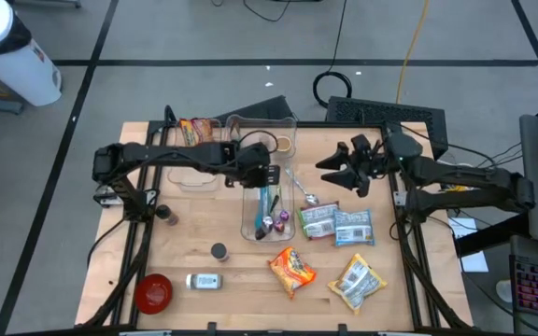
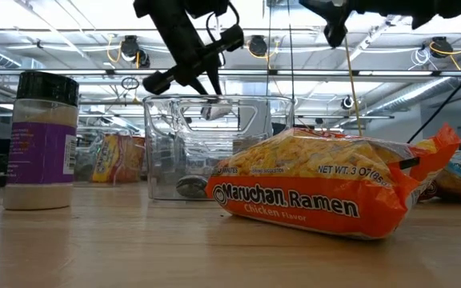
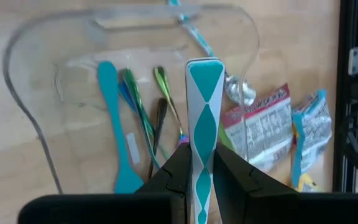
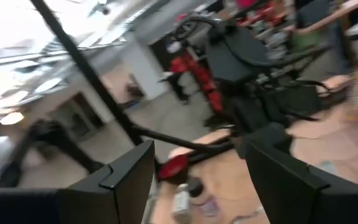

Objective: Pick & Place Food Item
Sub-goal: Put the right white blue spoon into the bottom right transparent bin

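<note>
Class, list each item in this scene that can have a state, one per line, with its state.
left pincer: shut on the teal-and-white utensil, above the clear bin
right pincer: open, empty, raised off the table
clear bin: upright, holding cutlery
ramen packet: lying flat, sealed
spice jar: upright, lid on

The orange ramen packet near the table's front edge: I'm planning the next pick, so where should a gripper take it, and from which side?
Come straight down on the ramen packet and pinch across its narrower width near the middle. It lies flat and puffy with clear wood all round it. The open right gripper looks the likelier arm, since the left gripper is shut on a teal-and-white utensil.
</note>
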### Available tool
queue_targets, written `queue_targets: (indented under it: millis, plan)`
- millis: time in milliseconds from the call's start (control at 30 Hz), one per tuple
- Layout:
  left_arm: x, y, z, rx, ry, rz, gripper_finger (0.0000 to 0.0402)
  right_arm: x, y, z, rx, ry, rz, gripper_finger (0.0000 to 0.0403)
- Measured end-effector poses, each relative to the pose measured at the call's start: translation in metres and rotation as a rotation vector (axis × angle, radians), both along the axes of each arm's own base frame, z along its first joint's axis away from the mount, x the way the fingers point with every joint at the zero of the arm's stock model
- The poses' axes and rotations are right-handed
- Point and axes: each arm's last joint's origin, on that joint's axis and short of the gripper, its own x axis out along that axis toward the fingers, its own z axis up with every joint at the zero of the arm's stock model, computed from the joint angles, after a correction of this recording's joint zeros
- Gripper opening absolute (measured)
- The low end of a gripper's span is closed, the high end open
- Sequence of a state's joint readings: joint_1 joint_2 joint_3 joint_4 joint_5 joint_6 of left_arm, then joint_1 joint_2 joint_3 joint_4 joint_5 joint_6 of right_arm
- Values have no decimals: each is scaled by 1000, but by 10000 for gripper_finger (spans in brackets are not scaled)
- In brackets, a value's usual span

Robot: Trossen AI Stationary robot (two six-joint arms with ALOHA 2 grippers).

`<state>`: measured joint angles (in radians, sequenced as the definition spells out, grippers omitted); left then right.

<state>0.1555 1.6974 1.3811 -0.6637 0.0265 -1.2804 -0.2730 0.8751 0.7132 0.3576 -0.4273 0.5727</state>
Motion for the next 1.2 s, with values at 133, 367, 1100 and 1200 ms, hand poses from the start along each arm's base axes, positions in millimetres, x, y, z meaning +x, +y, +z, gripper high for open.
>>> queue_targets:
  millis: [133, 367, 1100, 1200]
  plan:
    - [0, 3, 0, 1, 1, 7, 43, -4, 1, -1, -25, 20, -57, 242]
    - [6, -2, 16, 58, 88, -4, 43, -4, 1, -4, -17, 53, -59, 242]
    - [68, 2, -16, -62, 355, -105, 43, -4, 1, -14, 38, 158, -50, 242]
    - [68, 5, -17, -72, 358, -102, 43, -4, 1, -14, 39, 162, -52, 242]
